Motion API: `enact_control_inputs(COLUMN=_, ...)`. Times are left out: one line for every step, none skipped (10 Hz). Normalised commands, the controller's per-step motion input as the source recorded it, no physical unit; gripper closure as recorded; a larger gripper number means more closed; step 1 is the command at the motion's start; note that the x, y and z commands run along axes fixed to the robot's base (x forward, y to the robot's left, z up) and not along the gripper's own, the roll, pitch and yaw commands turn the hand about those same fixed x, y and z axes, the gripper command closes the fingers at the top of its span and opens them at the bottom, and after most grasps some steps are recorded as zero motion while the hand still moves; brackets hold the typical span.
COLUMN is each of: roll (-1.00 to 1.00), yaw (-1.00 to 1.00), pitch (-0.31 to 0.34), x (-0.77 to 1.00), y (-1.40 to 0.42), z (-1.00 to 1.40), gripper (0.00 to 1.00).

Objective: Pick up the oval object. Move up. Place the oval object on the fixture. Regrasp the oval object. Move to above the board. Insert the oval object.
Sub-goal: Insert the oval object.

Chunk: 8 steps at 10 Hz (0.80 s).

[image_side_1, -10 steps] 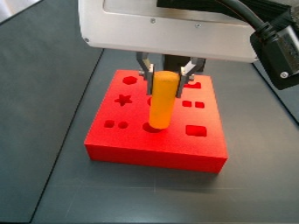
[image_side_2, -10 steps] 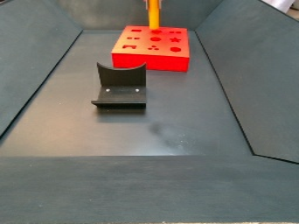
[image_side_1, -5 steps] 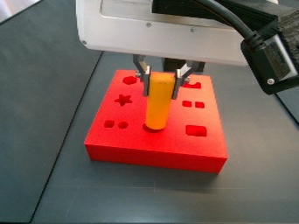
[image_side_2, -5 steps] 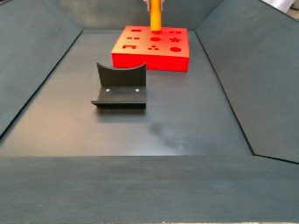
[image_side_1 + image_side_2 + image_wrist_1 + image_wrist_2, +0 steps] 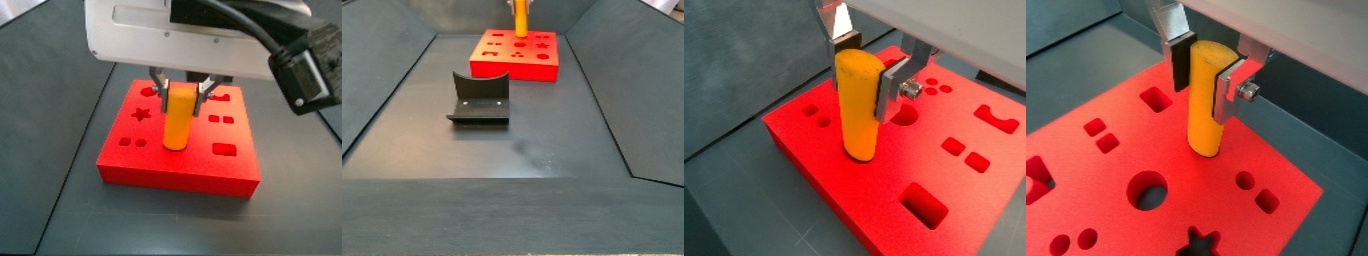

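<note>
Lowered, oval object (image 5: 859,105) in gripper (image 5: 866,72) hides its board (image 5: 844,200) hole.

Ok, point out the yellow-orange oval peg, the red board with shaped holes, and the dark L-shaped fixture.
Yellow-orange oval peg (image 5: 858,105): wrist view, middle of its upright side, held in the claw (image 5: 867,62) over the board.
Red board with shaped holes (image 5: 160,168): side view, bare top near the front edge.
Dark L-shaped fixture (image 5: 478,92): side view, its upright back.

My gripper (image 5: 865,72): one, over board, clamping one oval object (image 5: 858,105). One board (image 5: 147,165). One fixture (image 5: 478,98).
</note>
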Motion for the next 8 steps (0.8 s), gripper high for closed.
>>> enact_control_inputs(roll=0.11, yaw=0.00, pitch=0.000, x=0.00, y=-0.16, z=-0.11, gripper=1.00)
enact_control_inputs(roll=0.09, yaw=0.00, pitch=0.000, x=0.00, y=-0.13, z=-0.11, gripper=1.00)
enact_control_inputs(roll=0.08, yaw=0.00, pitch=0.000, x=0.00, y=-0.06, z=-0.16, gripper=1.00)
enact_control_inputs(roll=0.09, yaw=0.00, pitch=-0.019, x=0.00, y=0.00, z=-0.32, gripper=1.00)
enact_control_inputs(roll=0.02, yaw=0.00, pitch=-0.111, x=0.00, y=0.00, z=-0.50, gripper=1.00)
enact_control_inputs(roll=0.00, yaw=-0.04, pitch=-0.263, x=0.01, y=0.00, z=-0.69, gripper=1.00)
enact_control_inputs(roll=0.00, yaw=0.00, pitch=-0.281, x=0.05, y=0.00, z=-0.65, gripper=1.00)
enact_control_inputs(roll=0.00, yaw=0.07, pitch=-0.253, x=0.15, y=0.11, z=-0.67, gripper=1.00)
